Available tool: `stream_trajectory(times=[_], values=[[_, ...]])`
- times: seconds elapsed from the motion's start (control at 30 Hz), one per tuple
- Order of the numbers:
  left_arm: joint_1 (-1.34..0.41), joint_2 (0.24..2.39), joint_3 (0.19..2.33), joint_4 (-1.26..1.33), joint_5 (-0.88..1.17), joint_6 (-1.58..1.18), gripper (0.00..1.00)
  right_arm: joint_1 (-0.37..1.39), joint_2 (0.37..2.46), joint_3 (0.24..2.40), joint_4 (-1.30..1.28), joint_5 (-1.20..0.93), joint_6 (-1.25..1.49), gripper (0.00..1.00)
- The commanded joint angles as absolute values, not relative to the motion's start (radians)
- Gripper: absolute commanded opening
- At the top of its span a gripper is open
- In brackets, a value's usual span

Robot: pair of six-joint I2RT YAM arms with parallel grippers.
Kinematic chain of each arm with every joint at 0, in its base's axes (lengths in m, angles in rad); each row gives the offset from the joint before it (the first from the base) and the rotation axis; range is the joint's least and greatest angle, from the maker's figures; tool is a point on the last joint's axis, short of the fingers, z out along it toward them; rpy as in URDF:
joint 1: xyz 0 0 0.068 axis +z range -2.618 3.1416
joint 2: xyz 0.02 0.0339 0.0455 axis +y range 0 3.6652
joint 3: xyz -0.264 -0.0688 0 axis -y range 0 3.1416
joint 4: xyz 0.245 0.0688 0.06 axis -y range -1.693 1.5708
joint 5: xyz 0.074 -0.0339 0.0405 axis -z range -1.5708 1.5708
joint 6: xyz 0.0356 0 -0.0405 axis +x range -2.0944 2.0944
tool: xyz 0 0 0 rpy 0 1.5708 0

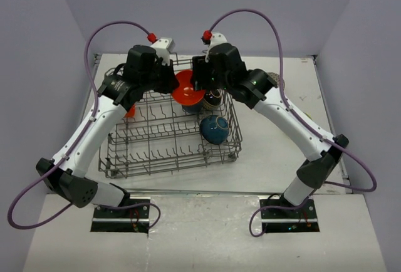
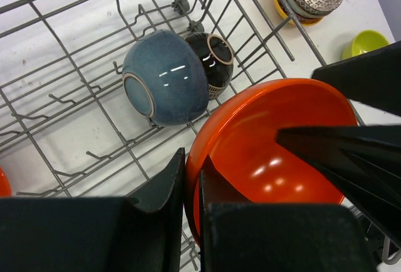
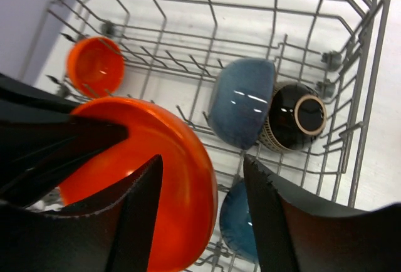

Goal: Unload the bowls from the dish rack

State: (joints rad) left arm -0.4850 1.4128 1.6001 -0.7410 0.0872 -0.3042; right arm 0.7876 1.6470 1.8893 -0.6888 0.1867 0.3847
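One orange bowl (image 1: 185,88) held over the dish rack (image 1: 164,154) near the table's (image 1: 276,153) far edge: left end effector (image 2: 191,167) pinches its rim; right end effector (image 3: 202,162) gapes wide around it.

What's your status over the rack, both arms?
Left fingers shut on large orange bowl rim, over dish rack. Right fingers open, straddling same bowl. Blue bowl, black bowl in rack below.

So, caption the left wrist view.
Left gripper pinching the orange bowl above the dish rack; blue bowl and black bowl inside.
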Motion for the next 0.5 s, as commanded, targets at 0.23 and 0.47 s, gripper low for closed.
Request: stream_trajectory(times=[0.23, 0.47], values=[[-0.488, 1.364, 1.591, -0.643, 0.1, -0.31, 0.0, 0.83, 1.667, 1.922, -0.769, 0.365, 0.361, 0.0], [-0.488, 1.287, 1.618, -0.664, -0.09, -0.305, 1.0, 0.802, 1.628, 1.942, -0.79, 0.377, 0.345, 0.0]])
